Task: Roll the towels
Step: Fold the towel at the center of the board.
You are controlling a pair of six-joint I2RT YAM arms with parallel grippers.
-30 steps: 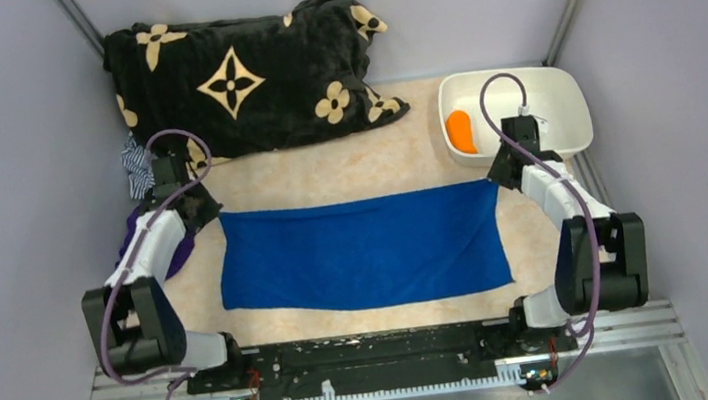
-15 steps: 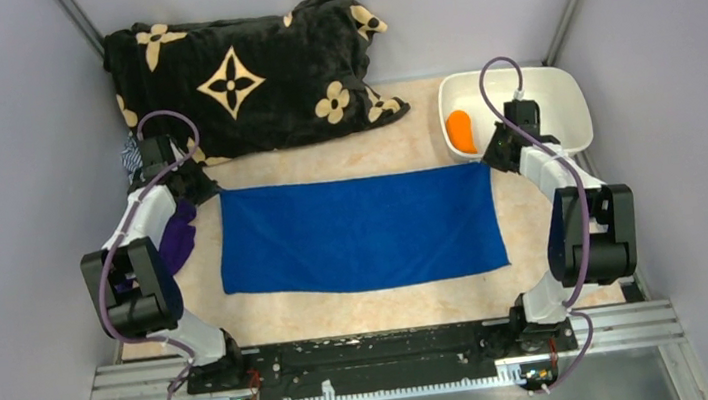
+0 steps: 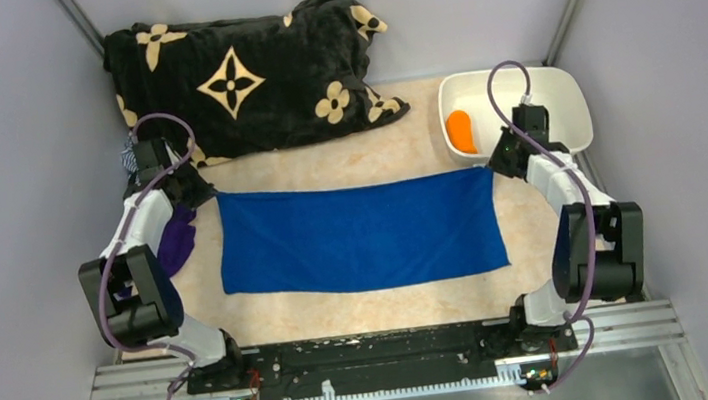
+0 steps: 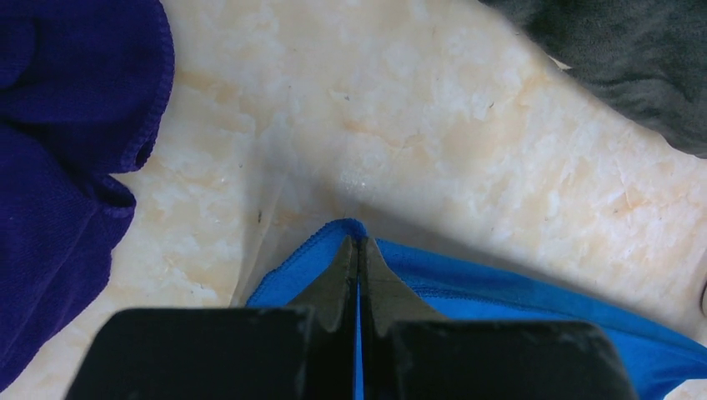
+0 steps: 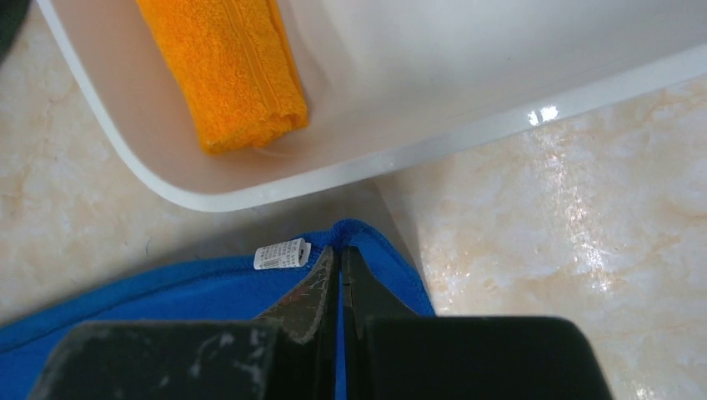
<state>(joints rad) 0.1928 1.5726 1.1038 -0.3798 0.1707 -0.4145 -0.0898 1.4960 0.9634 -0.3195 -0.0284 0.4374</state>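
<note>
- Marbled beige tabletop: work surface; everything but the orange roll sits directly on it.
- Big black plush blanket with tan flower marks: heaped at the far edge, apart from the towel. Not part of the job.
- Royal blue terry towel: spread flat, long side across the table, mid-table between the arms. Not rolled yet.
- White plastic tub: far right, just beyond the towel's far-right corner.
- Dark purple cloth: bunched by the left arm, near the towel's left edge.
- Left gripper: fingers pinched tight on the far-left corner.
- Right gripper: fingers pinched tight on the far-right corner, beside the small white label.
- Bright orange towel: rolled, lying in the tub. Looks done.
- Step, my read: blue towel flattened, far edge tensioned.
- Next: turn that edge over toward the near side, both arms matched so the roll stays straight.
</note>
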